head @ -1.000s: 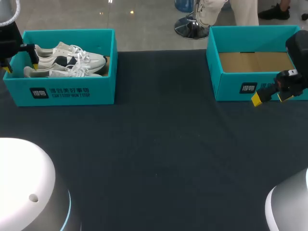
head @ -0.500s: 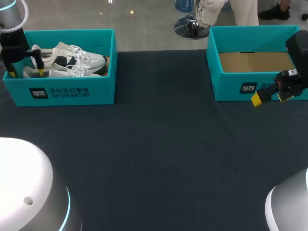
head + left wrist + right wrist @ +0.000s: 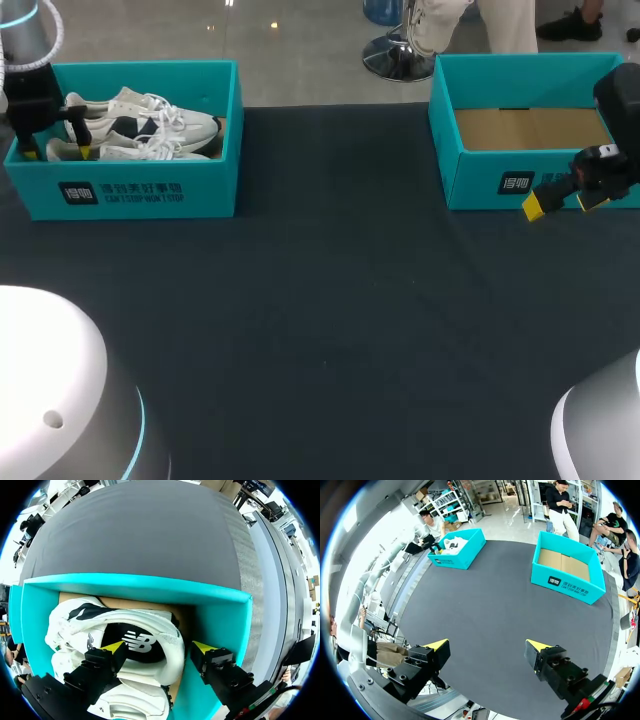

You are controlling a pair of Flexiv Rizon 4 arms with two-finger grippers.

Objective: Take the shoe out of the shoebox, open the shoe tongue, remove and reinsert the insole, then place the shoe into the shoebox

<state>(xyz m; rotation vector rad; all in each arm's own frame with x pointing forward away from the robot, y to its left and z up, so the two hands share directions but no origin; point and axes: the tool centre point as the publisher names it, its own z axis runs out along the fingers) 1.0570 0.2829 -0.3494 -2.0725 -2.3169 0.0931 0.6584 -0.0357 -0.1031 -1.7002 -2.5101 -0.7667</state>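
our left gripper (image 3: 56, 152) hangs fingers wide over the heels of the white lace-up sneakers (image 3: 150, 125), which lie in the teal cardboard shoebox (image 3: 150, 190) at the table's left. our right gripper (image 3: 563, 205), wide apart and holding nothing, sits just before the second teal box (image 3: 480, 180).

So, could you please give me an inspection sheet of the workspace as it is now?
Surface: dark table, bare between the boxes.
Job's things: left shoebox holds two white shoes; right shoebox is empty and its cardboard floor shows.
Clutter: nothing seen.
Grippers: left tool is open at the heel end of the left shoebox, one finger over a shoe's opening and the other between shoe and box wall; contact cannot be told. Right tool is open, holds nothing, and is in front of the right shoebox.
Cables: nothing seen on the table.
Surroundings: nothing seen reaching over the table.
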